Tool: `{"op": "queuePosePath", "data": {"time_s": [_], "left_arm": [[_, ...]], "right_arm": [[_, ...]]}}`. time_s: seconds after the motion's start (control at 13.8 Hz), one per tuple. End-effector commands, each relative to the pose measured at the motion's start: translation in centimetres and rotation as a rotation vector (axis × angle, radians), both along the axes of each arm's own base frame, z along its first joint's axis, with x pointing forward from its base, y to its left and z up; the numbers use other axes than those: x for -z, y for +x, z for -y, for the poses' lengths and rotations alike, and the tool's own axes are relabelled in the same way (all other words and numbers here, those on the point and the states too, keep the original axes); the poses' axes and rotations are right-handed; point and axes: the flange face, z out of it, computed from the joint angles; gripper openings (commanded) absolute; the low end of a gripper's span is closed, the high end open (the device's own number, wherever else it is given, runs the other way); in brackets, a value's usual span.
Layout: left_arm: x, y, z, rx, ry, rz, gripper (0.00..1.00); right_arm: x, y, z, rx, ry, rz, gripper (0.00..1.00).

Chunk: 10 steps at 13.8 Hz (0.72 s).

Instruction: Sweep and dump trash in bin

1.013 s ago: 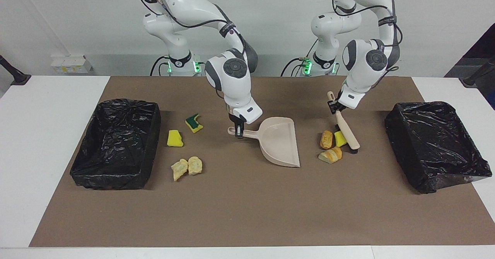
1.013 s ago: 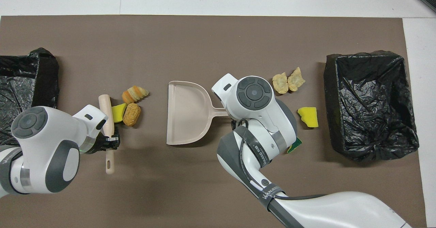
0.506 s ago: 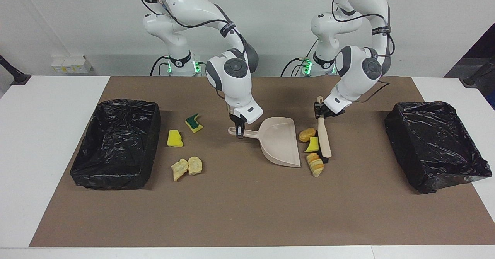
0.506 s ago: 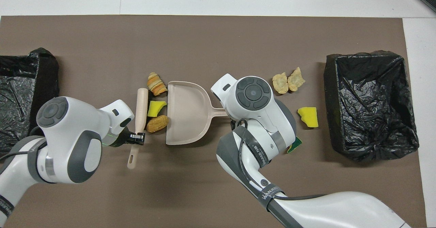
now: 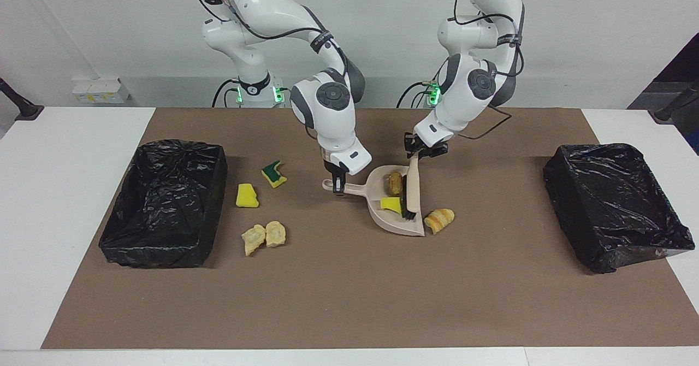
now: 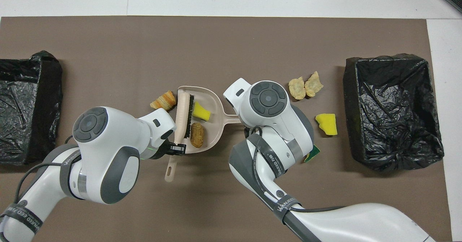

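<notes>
My right gripper (image 5: 338, 184) is shut on the handle of the beige dustpan (image 5: 397, 226), which rests on the mat. My left gripper (image 5: 425, 151) is shut on the handle of the beige brush (image 5: 413, 191), whose bristles stand inside the pan. Of the trash, a brown bread chunk (image 5: 394, 180) and a yellow sponge bit (image 5: 390, 204) lie in the pan. A striped bread chunk (image 5: 439, 219) lies on the mat just outside the pan's mouth. In the overhead view the brush (image 6: 181, 115) spans the mouth of the dustpan (image 6: 213, 133).
A green-topped sponge (image 5: 274, 173), a yellow sponge (image 5: 247, 195) and two crumbly chunks (image 5: 264, 236) lie between the pan and the black-lined bin (image 5: 164, 202) at the right arm's end. A second bin (image 5: 614, 205) stands at the left arm's end.
The left gripper swept the brush toward the dustpan, pushing the brown chunk and yellow sponge into it. The striped chunk stayed outside the pan's mouth. The right arm stayed still.
</notes>
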Motion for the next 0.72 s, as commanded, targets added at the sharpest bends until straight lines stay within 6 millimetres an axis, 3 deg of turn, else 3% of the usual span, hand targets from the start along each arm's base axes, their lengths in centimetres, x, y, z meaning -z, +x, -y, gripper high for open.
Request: {"op": "queuePosePath", "data": {"time_s": [0.0, 0.07, 0.22, 0.43, 0.65], "left_arm": [[-1.3, 1.8, -3.3, -0.021, 0.068, 0.028, 0.0], [-1.4, 2.9, -6.2, -0.052, 0.094, 0.038, 0.0], [-1.0, 4.1, -9.2, -0.06, 0.143, 0.067, 0.0], [2.6, 5.1, -12.5, 0.012, 0.128, 0.052, 0.0], [4.6, 3.3, -10.8, 0.06, 0.136, 0.01, 0.0]], "right_arm": [[0.0, 0.7, -0.4, 0.013, 0.017, 0.013, 0.0], [0.1, 0.9, -0.4, 0.026, 0.017, 0.015, 0.0], [-0.3, 1.9, -0.8, 0.055, 0.02, 0.025, 0.0], [1.6, 2.7, -1.3, 0.078, 0.019, 0.011, 0.0], [1.5, 2.6, -1.3, 0.069, 0.012, 0.022, 0.0]]}}
